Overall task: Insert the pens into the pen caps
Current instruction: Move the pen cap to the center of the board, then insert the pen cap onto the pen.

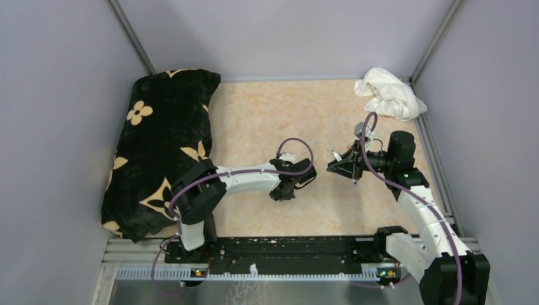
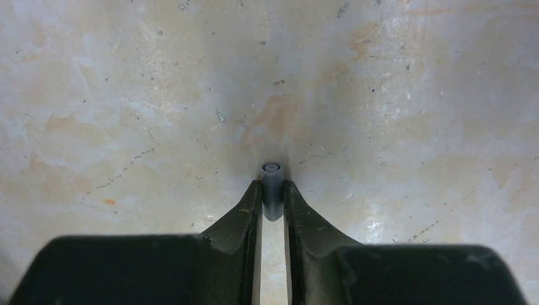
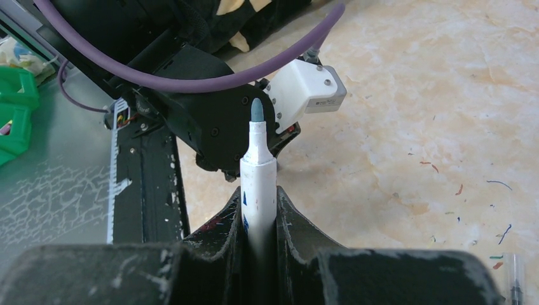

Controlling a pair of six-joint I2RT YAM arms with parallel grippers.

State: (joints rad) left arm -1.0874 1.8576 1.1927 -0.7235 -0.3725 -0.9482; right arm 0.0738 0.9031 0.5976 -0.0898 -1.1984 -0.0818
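A short grey pen cap (image 2: 272, 184) lies on the table, its open end facing away from the camera. My left gripper (image 2: 272, 190) reaches down to the table and is closing on the cap, a fingertip at each side. In the top view the left gripper (image 1: 284, 190) sits mid-table. My right gripper (image 3: 259, 197) is shut on a white pen (image 3: 258, 171) with a bare grey tip. The pen points toward the left arm's wrist (image 3: 216, 121). In the top view the right gripper (image 1: 335, 166) hovers just right of the left one.
A black cloth with cream flowers (image 1: 165, 146) covers the left side of the table. A crumpled white cloth (image 1: 389, 92) lies at the back right corner. Another pen (image 3: 515, 279) lies on the table near the right gripper. Green bins (image 3: 13, 108) stand beyond the base rail.
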